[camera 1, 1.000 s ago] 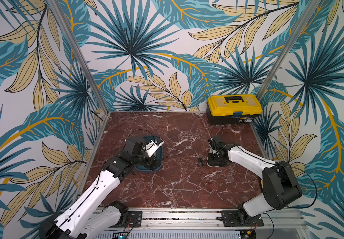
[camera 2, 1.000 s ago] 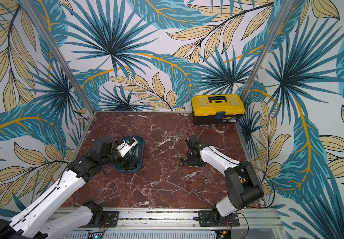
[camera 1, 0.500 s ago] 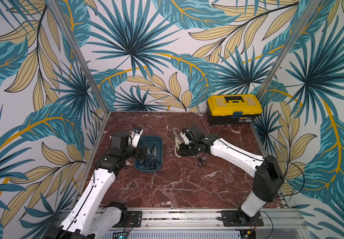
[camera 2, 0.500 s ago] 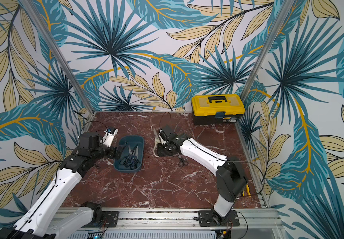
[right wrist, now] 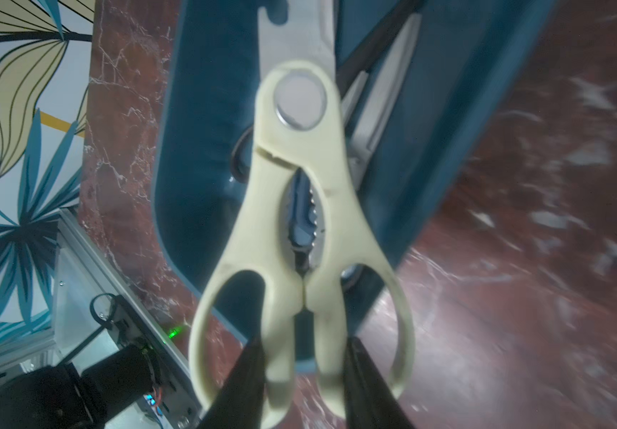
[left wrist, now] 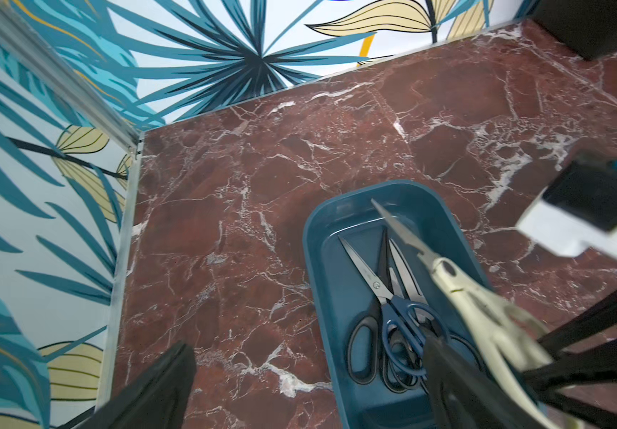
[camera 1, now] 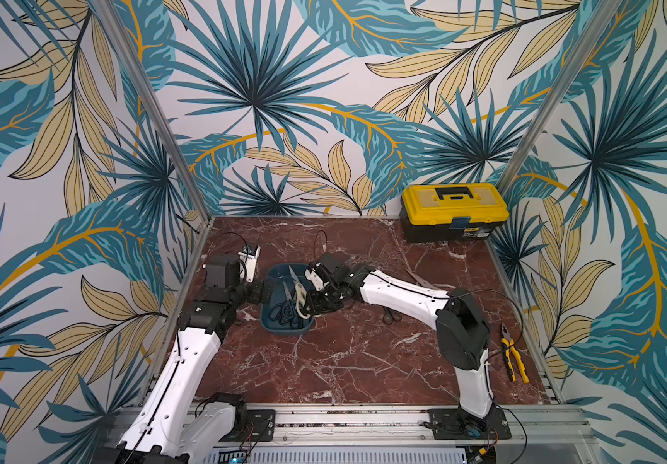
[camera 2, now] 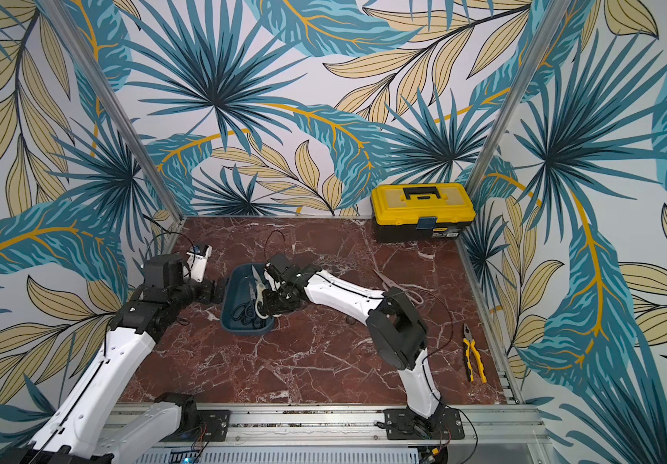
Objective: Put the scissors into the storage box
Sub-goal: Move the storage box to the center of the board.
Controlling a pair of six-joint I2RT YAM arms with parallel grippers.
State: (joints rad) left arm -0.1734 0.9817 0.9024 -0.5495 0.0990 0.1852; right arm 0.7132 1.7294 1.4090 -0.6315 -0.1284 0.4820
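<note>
At the storage box [camera 1: 279,330] edge, cream scissors [right wrist: 273,193] are pinched by the right gripper [right wrist: 303,371]; the left gripper [camera 1: 263,290] is spread wide.

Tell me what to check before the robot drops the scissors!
1. Right gripper shut on cream scissors: ok.
2. Blades over box: ok.
3. Room in box beside blue scissors: ok.
4. Left gripper clear of the drop: cannot tell.
5. All scissors boxed: not ok; pink pair and black pair lie on the table.
</note>
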